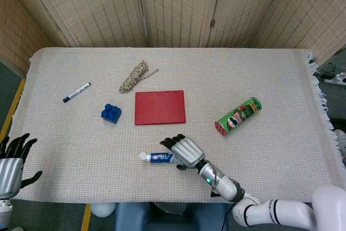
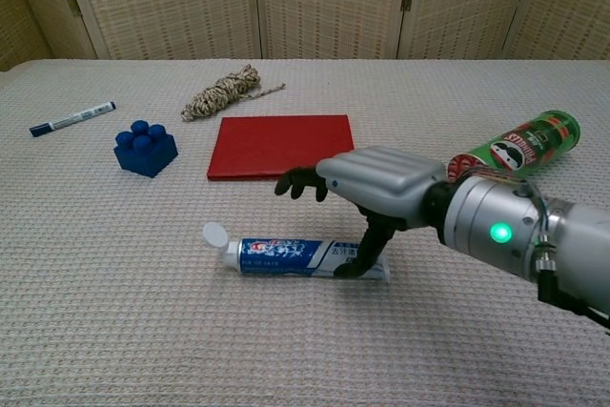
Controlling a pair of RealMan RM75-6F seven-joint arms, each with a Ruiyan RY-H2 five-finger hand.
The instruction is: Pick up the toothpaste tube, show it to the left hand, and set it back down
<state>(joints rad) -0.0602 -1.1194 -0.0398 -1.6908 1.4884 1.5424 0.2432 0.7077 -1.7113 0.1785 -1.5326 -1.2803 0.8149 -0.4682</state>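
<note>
A woven cream tablecloth [image 1: 259, 68] is spread over the whole table. On it, a flat red book [image 2: 282, 146] is laid near the middle, cover blank as far as can be seen. Off to the right a green Pringles can [image 2: 515, 147] is tipped on its side, the mascot face visible on the label.

The right hand [image 2: 376, 186] is held over the toothpaste tube's [image 2: 286, 254] crimped end, fingers spread apart above it, thumb pointed down right beside the tube; nothing is gripped. The tube is lying flat near the front edge, white cap to the left, blue-and-white label with Chinese characters too small to be read.

The left hand [image 1: 11, 160] is parked at the table's front-left edge, fingers splayed, nothing held.
</note>
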